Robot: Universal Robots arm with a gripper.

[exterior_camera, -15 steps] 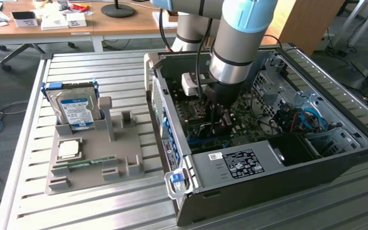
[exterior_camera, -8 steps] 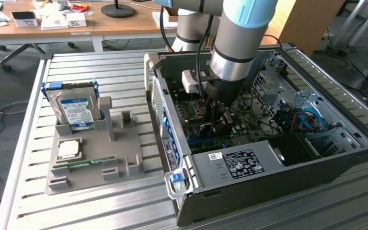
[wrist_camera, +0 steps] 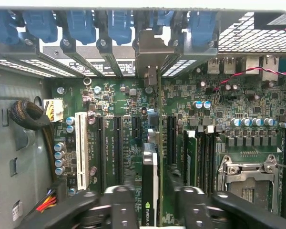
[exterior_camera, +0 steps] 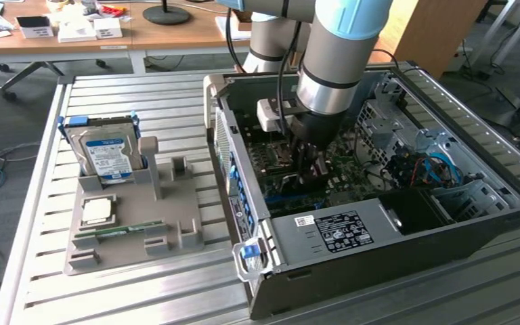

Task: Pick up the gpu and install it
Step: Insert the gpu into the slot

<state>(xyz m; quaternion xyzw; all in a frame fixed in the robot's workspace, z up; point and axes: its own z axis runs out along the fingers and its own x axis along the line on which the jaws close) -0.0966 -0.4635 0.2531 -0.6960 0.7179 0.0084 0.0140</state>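
The gpu [wrist_camera: 151,183], a thin green circuit card seen edge-on with a black face and a silver metal bracket [wrist_camera: 152,57] at its far end, stands upright over the green motherboard [wrist_camera: 219,119] inside the open black and grey computer case [exterior_camera: 477,230]. Its lower edge appears to sit in or just above one of the long black expansion slots, and the bracket reaches the rear slot openings under the blue retaining clips [wrist_camera: 81,24]. The black two-fingered gripper [wrist_camera: 152,202] straddles the card's near end with the jaws set narrowly on either side; whether the pads are actually pressing on the card cannot be told.

Trouble could arise if the card is not square to its slot: pressure would then bend the edge connector or strain the board. A bracket tip caught on the rear frame would leave the card tilted and half seated. A card let go before it is seated could lean onto neighbouring capacitors.

Counted in the wrist view: one gpu, one white slot, about four black slots, six blue clips. In the exterior view, on the grey holder tray [exterior_camera: 133,237] at the exterior view's left, there are one silver hard drive with a blue label [exterior_camera: 108,154], one square processor [exterior_camera: 97,211] and one narrow green memory stick [exterior_camera: 120,230].
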